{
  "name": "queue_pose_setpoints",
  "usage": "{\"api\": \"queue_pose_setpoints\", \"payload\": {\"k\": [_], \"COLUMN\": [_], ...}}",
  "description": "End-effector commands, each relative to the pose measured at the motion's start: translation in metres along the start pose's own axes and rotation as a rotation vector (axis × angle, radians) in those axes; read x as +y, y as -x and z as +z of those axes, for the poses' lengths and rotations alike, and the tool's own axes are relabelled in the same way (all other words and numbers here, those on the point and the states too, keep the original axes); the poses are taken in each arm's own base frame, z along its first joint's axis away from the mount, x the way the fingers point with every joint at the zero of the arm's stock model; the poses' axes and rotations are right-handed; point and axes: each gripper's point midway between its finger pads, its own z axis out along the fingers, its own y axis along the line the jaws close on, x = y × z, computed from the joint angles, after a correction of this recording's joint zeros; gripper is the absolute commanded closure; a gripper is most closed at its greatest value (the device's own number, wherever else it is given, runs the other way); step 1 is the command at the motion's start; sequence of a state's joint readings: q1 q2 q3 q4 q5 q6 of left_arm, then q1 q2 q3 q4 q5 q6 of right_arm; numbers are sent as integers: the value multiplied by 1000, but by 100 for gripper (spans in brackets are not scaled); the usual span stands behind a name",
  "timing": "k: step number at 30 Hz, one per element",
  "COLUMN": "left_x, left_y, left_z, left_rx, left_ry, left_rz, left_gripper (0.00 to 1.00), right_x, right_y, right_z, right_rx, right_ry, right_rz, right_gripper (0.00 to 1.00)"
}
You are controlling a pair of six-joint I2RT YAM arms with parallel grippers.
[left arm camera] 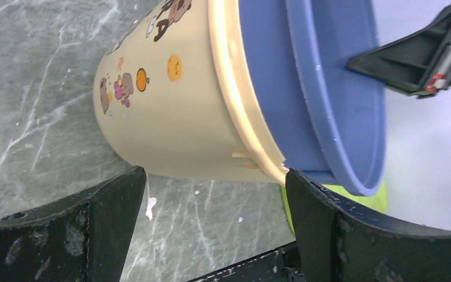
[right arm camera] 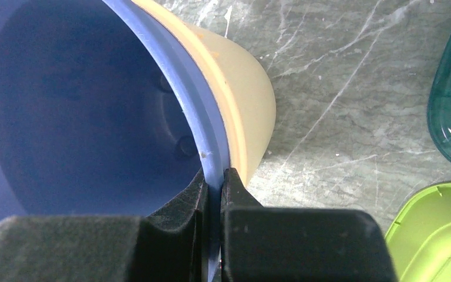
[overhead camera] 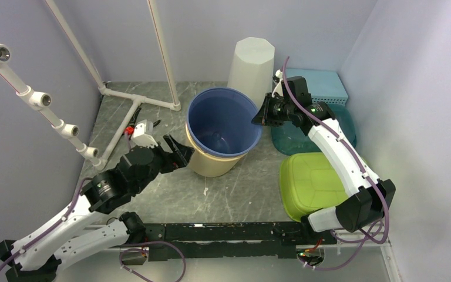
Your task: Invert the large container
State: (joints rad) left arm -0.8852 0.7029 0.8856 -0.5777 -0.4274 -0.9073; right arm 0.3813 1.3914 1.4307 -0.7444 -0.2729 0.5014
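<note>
Large blue container sits mid-table, tilted, nested in the beige bucket. We see nothing loose inside it. Right gripper pinches its rim only. Left gripper is spread wide beside the bucket, touching nothing. Risk, we judge: the thin-rim pinch slips mid-flip, or the bucket drags along and drops off.

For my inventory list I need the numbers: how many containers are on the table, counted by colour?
Blue round plastic bucket: 1
Beige round plastic bucket: 1
White tall plastic bin: 1
Light blue plastic box: 1
Teal see-through plastic tub: 1
Lime green plastic tub: 1
Total: 6
</note>
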Motion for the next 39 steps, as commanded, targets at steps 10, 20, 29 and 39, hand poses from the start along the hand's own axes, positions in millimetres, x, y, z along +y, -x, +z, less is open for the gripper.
{"api": "queue_pose_setpoints", "payload": {"k": [10, 20, 29, 39], "left_x": [-4, 7, 12, -20], "left_y": [1, 4, -1, 28], "left_z": [18, 21, 21, -4], "left_rx": [-17, -11, 14, -47], "left_ry": [16, 85, 108, -61], "left_rz": [-50, -56, -53, -33], "left_gripper": [9, 14, 14, 13], "right_x": [54, 77, 97, 66], "right_y": [21, 24, 35, 40], "right_z": [-29, -41, -67, -59], "right_rx": [-103, -114, -157, -151], "right_ry": [241, 362, 491, 333], "right_rz": [-9, -6, 8, -38], "right_gripper": [100, 100, 100, 100]}}
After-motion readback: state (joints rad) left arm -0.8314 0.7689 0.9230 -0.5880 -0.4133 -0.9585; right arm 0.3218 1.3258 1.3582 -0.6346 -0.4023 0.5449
